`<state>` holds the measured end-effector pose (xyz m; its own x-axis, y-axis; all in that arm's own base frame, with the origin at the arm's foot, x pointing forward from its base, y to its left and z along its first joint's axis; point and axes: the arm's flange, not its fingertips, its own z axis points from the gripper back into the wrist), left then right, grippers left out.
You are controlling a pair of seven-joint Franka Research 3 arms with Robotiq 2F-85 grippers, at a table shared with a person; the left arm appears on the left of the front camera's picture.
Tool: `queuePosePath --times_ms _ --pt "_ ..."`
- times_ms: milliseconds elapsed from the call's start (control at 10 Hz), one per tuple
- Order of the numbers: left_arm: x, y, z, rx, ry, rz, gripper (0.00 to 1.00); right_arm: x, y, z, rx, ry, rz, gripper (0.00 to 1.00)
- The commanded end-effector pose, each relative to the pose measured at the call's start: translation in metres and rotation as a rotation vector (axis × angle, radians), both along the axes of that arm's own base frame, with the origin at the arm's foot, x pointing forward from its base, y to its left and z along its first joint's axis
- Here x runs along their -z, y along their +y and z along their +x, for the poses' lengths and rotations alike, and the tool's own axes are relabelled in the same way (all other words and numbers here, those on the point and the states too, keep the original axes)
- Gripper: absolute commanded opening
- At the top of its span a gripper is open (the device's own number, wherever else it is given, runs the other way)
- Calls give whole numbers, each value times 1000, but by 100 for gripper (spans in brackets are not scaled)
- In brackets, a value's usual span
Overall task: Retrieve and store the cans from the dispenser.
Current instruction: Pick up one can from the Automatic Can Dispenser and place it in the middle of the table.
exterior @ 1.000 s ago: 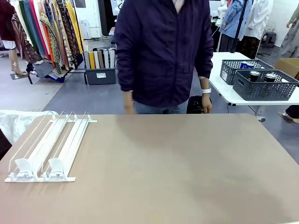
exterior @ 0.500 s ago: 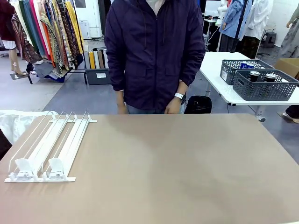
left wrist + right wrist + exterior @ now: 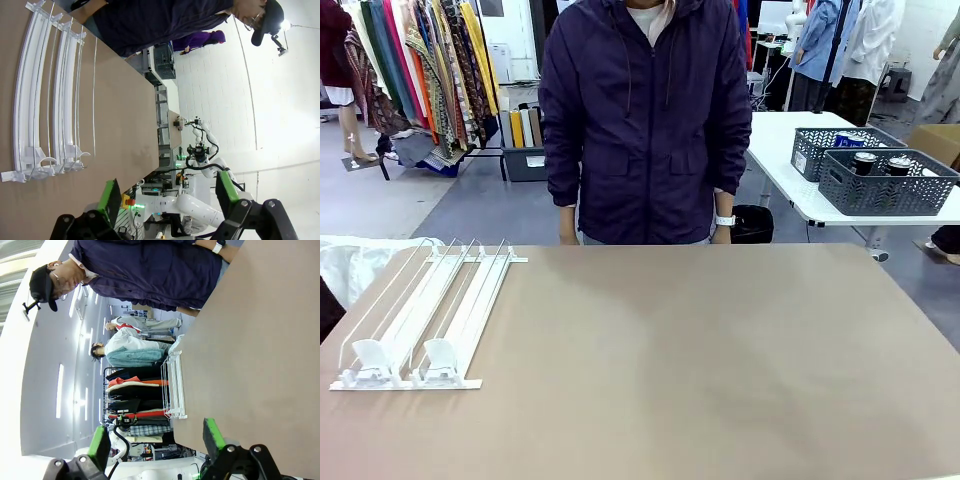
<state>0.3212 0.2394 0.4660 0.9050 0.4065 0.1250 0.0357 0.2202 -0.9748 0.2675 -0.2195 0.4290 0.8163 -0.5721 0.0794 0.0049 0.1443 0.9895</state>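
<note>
Nearest, in each wrist view, a gripper rises from the bottom edge: the left gripper (image 3: 167,202) has its green-padded black fingers (image 3: 111,199) spread wide with nothing between them, and the right gripper (image 3: 155,447) stands the same way, fingers apart and pinching nothing, both hanging above the brown worktop (image 3: 700,360). On the near left of that worktop lies the dispenser (image 3: 425,320), a long, low white rack of thin wire rails and plastic tracks running from near to far; its lanes look bare, with no can in them that I can make out. By my judgement the task is at its very start, waiting for cans to be loaded or fed down the lanes, so the next move calls for a can to arrive at the near end of the rack before either arm reaches in. At the far edge stands a person in a dark purple jacket (image 3: 645,120), arms hanging down. Far right, on a separate white table, sit dark grey mesh plastic baskets (image 3: 885,185) holding dark cans (image 3: 865,162). Nothing on the worktop blocks the way to the rack.
</note>
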Motion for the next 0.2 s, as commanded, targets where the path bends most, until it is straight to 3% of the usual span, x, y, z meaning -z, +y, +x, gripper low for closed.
queuePosePath --times_ms 0,100 --pt "-2 0 -1 -3 -18 -11 100 -3 0 0 -2 -3 8 100" --pt "-2 0 -1 -3 -18 -11 100 -3 0 0 -2 -3 8 100"
